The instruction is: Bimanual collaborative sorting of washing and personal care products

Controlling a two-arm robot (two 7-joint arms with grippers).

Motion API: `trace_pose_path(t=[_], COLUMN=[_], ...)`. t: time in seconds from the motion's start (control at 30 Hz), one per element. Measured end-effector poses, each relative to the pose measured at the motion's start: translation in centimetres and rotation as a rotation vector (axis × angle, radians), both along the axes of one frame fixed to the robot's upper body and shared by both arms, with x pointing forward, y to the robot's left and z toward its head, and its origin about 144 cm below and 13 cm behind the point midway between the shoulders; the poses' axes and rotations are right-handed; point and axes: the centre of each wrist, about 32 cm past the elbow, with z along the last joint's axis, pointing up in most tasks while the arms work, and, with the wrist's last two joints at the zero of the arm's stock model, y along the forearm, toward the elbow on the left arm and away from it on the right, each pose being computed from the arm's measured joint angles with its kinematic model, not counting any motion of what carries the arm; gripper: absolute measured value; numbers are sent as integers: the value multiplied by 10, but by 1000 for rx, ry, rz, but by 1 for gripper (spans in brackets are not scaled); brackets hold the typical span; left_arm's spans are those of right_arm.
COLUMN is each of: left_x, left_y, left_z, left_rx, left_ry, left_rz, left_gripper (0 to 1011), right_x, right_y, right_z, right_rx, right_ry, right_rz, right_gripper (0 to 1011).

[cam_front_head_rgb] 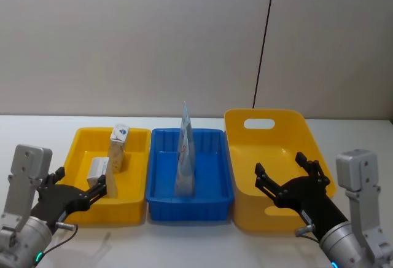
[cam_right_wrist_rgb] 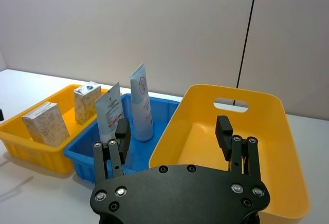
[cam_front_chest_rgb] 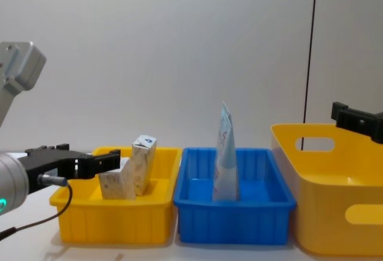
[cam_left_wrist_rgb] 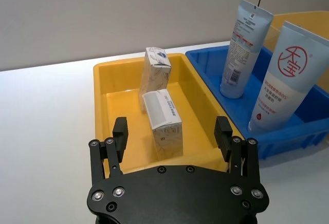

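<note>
Two cream cartons sit in the small yellow bin: one upright, one shorter in front of it. Two pale-blue-and-white tubes stand in the blue bin; in the head view they overlap as one tube. My left gripper is open at the small yellow bin's near left corner, in line with the nearer carton and holding nothing. Over the near part of the large yellow bin, my right gripper is open and holds nothing.
The three bins stand side by side on a white table, close together. The large yellow bin has cut-out handles and nothing inside. A grey wall with a thin black cable lies behind.
</note>
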Motion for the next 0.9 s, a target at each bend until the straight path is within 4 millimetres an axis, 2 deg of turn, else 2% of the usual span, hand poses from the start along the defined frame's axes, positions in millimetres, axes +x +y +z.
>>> trace_pose_path(t=[0.5, 0.9], left_x=[28, 40], left_y=[-9, -18], left_z=[-2, -5], left_rx=[-62, -75], left_ry=[50, 87], left_rz=[13, 4], left_gripper=[1001, 1001], right_x=[0, 0], right_y=[0, 0], right_z=[0, 0], right_rx=[0, 0], right_ry=[0, 0], right_rz=[0, 0], right_gripper=[1000, 1000])
